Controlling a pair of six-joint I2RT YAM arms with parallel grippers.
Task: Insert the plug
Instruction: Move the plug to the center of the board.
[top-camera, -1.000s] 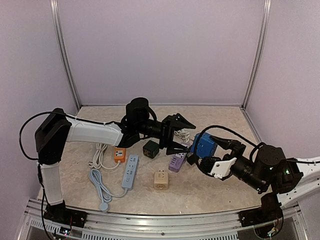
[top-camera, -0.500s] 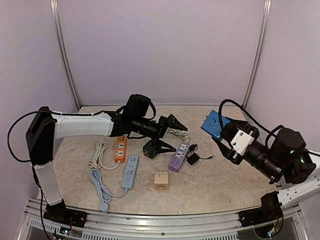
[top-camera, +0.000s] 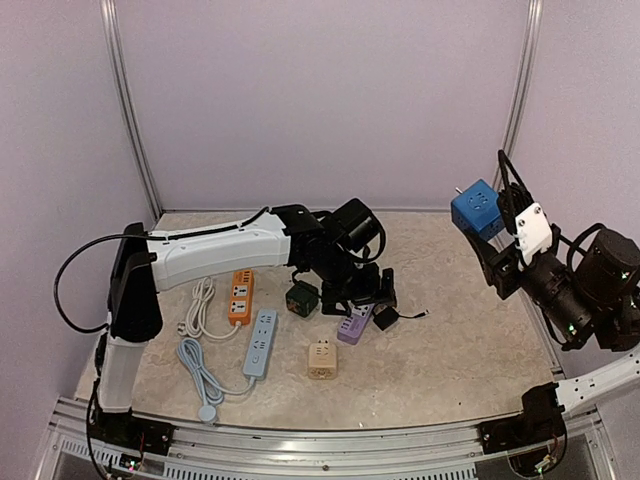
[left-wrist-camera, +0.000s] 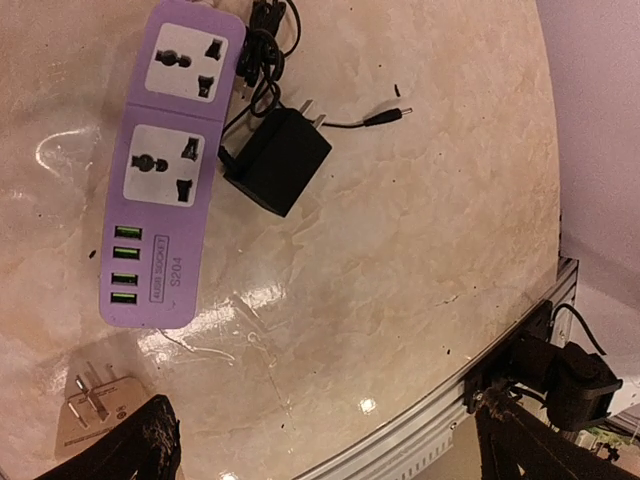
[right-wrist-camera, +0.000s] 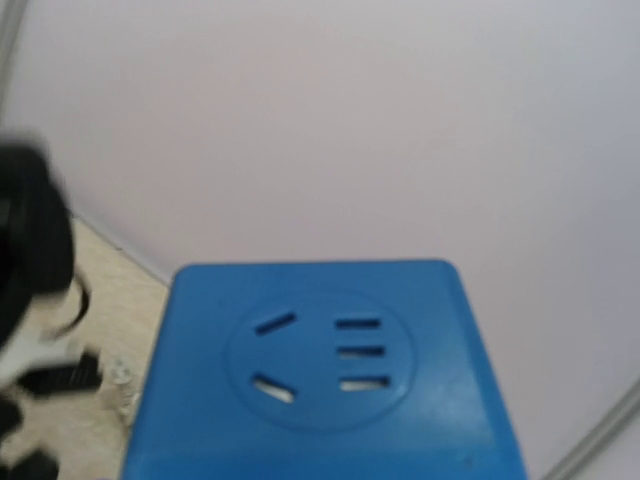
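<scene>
One by one: found the left jaws spread wide, empty, low over the purple strip (left-wrist-camera: 160, 165) and the plug (left-wrist-camera: 277, 160). Found the right jaws pinching the blue socket cube (top-camera: 477, 208), raised high near the right wall. Saw bare worktop (top-camera: 460, 350) from the plug out to the right edge. Counted three strips with the orange strip (top-camera: 238, 297) and pale blue strip (top-camera: 260, 343); one green cube (top-camera: 302, 298); one beige adapter (top-camera: 322, 359). Noted the plug flat just beside the purple strip, body near square, prongs toward upper right in the left wrist view.
</scene>
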